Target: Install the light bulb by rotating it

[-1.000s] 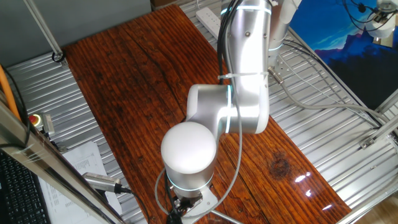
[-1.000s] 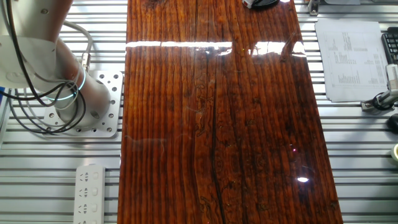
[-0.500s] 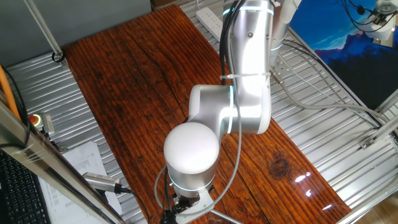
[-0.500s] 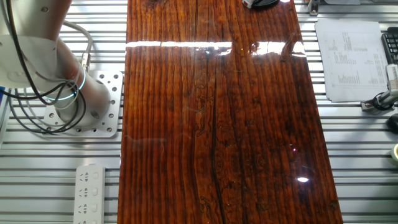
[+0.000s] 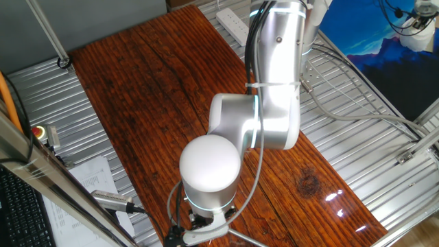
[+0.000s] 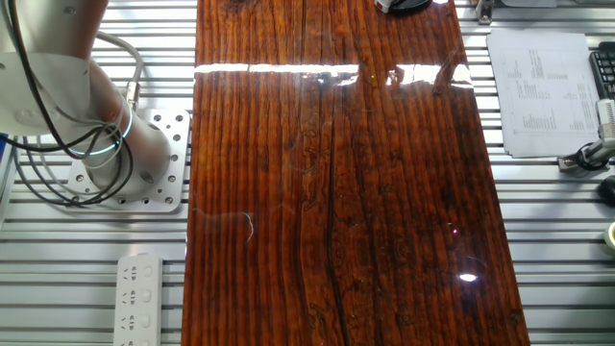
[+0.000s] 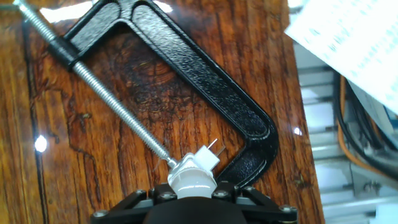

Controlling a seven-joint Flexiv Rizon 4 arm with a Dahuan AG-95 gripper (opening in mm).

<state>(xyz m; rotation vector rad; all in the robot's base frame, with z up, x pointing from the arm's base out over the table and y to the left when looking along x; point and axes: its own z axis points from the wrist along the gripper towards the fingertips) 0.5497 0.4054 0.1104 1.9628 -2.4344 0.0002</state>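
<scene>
Hand view shows the most: a black cast-iron C-clamp (image 7: 205, 87) with a threaded silver screw (image 7: 99, 87) lies on the glossy reddish-brown wooden table (image 7: 74, 162), and at the screw's tip sits a small white plug-like socket fitting with two metal prongs (image 7: 200, 163). Directly below it, at the bottom edge, a small white frosted light bulb (image 7: 191, 185) rests against that fitting, carried by the black gripper (image 7: 186, 200). Its jaws are mostly out of frame, so I cannot tell how firmly they close on the bulb. I judge the seating or screwing-in step is in hand. Next comes a steady wrist rotation about the bulb's axis, keeping it aligned with the fitting.
</scene>
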